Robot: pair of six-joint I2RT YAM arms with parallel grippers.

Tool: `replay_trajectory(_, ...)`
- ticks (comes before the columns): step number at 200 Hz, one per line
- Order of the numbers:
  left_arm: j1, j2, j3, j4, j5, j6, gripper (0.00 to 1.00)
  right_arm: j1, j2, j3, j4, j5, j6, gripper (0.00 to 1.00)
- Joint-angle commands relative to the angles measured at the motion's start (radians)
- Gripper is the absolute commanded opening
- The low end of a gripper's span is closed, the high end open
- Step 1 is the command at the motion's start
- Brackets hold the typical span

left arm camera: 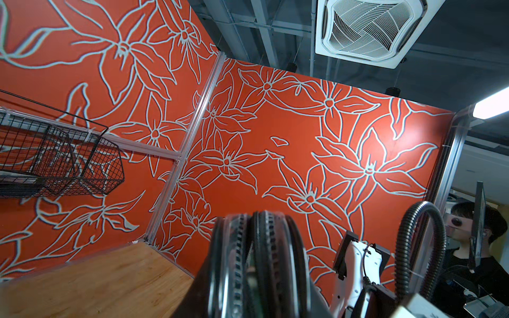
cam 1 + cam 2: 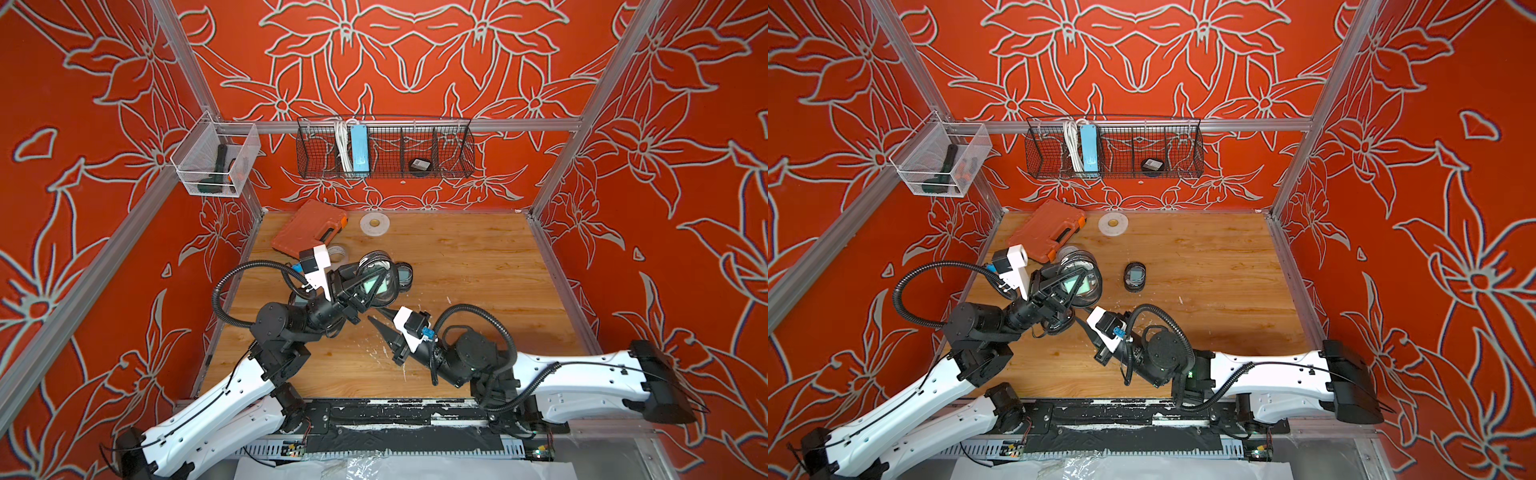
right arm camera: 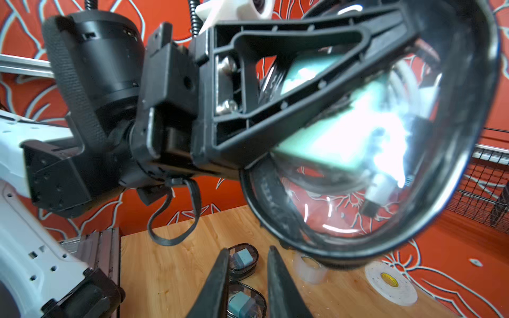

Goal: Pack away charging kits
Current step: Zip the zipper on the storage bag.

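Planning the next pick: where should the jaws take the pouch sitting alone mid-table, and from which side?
Probably the black rim of the pouch, across its width, coming straight down. Its clear top faces up and bare table surrounds it, so both rim sides look free.

Robot lab booth: aluminium frame [image 2: 399, 124], patterned walls [image 2: 415, 50]

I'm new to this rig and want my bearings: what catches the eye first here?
The red floral walls around the wooden table dominate. Over the table, the left hand grips a clear-topped pouch with a teal plug adapter inside. An orange tool case lies at the table's far left corner.
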Motion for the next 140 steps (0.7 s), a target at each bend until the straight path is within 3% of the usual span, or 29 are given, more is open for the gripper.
replay_trajectory(1,-0.017,-0.024,-0.008,0.053,-0.029,0.04,0.0,0.004,0.029,0.036,0.053,0.07,-0.031,0.23)
replay_trajectory(66,-0.054,-0.044,-0.026,0.023,-0.148,0.076,0.0,0.004,0.052,0.063,0.064,0.065,-0.021,0.22)
replay_trajectory(140,-0.062,-0.029,-0.041,0.029,-0.201,0.092,0.0,0.004,0.061,0.084,0.05,0.068,0.001,0.21)
